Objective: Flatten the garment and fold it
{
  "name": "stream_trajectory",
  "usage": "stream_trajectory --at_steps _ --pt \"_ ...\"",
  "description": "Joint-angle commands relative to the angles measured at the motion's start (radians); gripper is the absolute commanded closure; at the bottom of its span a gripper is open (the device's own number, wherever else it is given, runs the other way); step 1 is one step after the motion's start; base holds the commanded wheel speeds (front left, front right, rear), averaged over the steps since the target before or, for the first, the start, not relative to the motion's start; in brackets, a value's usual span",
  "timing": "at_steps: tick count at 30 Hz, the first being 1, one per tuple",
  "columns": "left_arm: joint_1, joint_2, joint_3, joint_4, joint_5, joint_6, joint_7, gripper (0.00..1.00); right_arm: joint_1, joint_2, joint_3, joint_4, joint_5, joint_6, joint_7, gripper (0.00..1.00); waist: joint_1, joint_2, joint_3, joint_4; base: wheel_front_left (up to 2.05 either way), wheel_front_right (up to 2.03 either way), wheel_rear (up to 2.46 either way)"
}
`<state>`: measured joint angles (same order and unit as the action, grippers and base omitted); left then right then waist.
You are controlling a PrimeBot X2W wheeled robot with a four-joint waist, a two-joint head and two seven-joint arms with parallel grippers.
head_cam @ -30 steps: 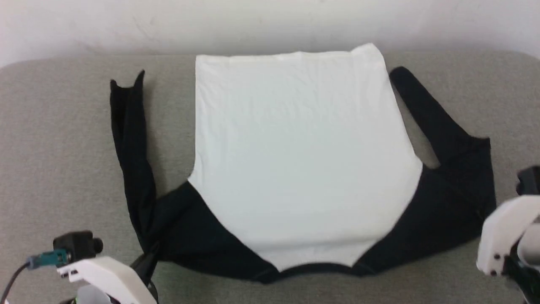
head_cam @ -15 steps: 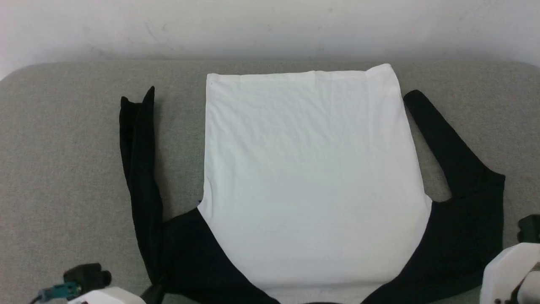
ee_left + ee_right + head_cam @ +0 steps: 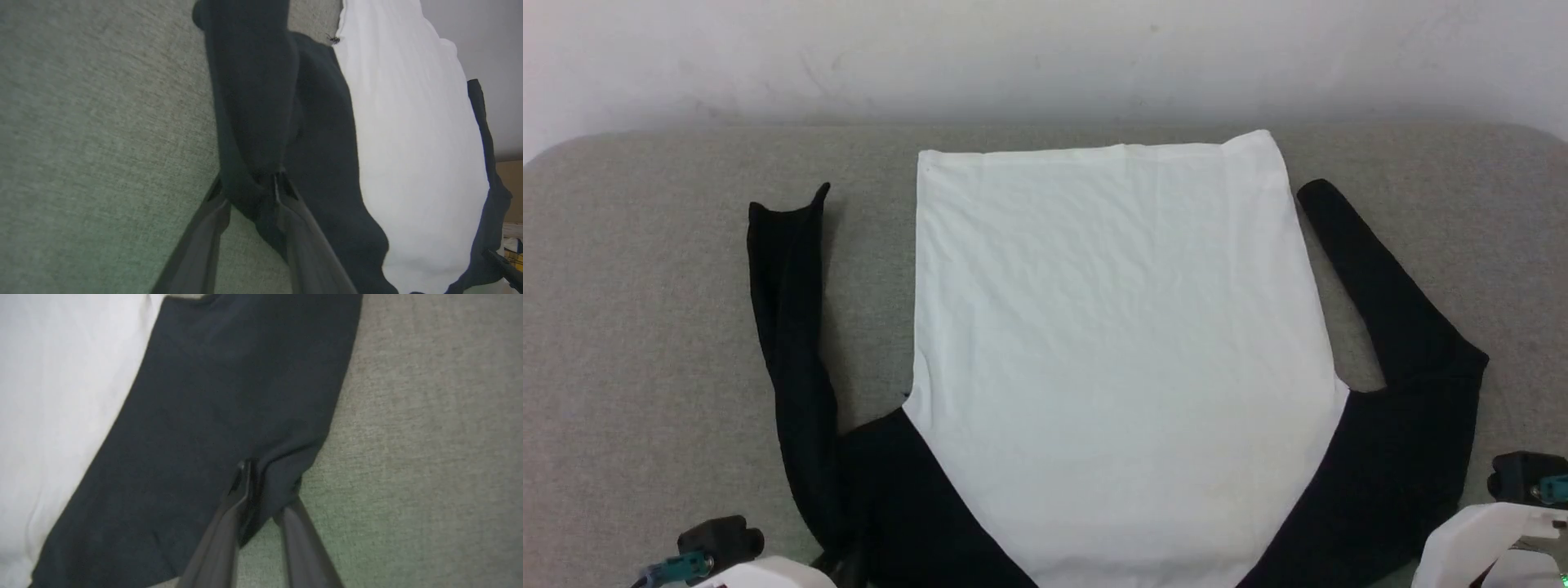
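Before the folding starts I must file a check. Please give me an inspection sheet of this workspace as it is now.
surface: grey woven covering, rounded corners.
job's things: garment lies spread, white body flat, black sleeves at both sides.
clutter: nothing seen.
end effectors: left end effector straddles a bunched black fold, grip unclear; right end effector pinches the black cloth edge.
cables: teal connector with dark lead at left wrist.
surroundings: white wall behind.

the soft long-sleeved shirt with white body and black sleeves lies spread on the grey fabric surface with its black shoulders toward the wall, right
Not quite. The head view shows the soft white-bodied black-sleeved shirt spread on the grey fabric surface with its black shoulders toward the robot; the straight white hem lies toward the wall.
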<state>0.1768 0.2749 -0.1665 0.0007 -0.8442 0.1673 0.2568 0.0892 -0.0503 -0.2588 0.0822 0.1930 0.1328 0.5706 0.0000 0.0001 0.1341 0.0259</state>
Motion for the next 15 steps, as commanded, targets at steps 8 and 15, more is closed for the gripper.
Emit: stream_trajectory --at_steps 8,15 --pt "0.01 0.012 0.045 -0.044 0.065 0.024 -0.116 0.0 0.002 0.0 -0.01 -0.037 0.002 -0.002 -0.299 0.0 0.0 -0.0001 -0.017 -0.004 0.0 0.0 0.0" --pt "-0.071 0.068 0.097 -0.086 0.175 0.034 -0.267 0.0 -0.03 0.0 0.046 -0.079 -0.049 -0.002 -0.547 0.0 0.0 -0.0001 0.021 -0.028 0.0 0.0 0.0"
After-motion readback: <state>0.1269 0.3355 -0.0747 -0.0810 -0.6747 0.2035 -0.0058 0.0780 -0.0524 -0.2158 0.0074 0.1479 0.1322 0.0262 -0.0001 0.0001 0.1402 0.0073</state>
